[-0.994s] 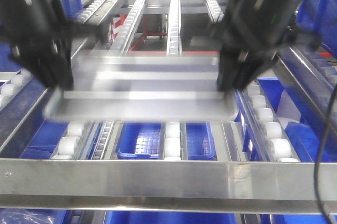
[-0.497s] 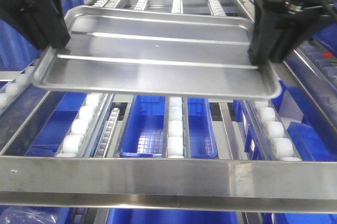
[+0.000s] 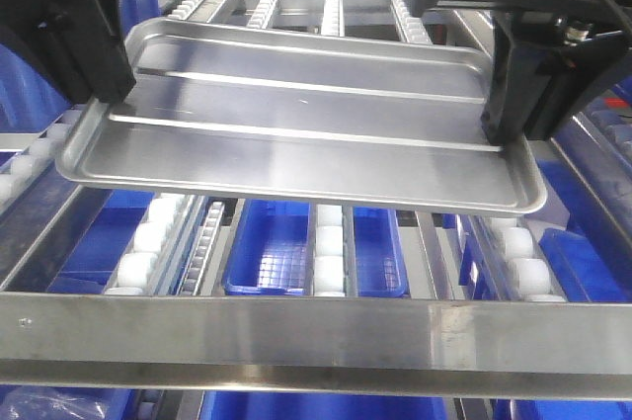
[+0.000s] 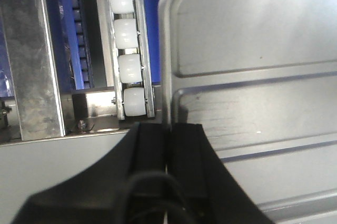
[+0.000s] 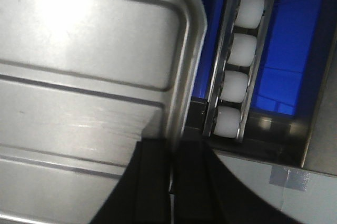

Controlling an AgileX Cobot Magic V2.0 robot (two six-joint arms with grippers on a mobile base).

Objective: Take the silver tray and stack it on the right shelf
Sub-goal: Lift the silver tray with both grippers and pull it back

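This is a factory or warehouse floor, a parts-supply corner by the look of it. Right in front stands a steel flow rack (image 3: 433, 252), its sloping rails set with white rollers (image 3: 329, 242) and closed off by a broad brushed front bar (image 3: 316, 336). Blue plastic bins (image 3: 269, 260) with gridded floors sit on the level beneath, and more blue bins crowd in on both sides. Further roller lanes (image 3: 331, 7) run away behind, towards bright light at the far end.
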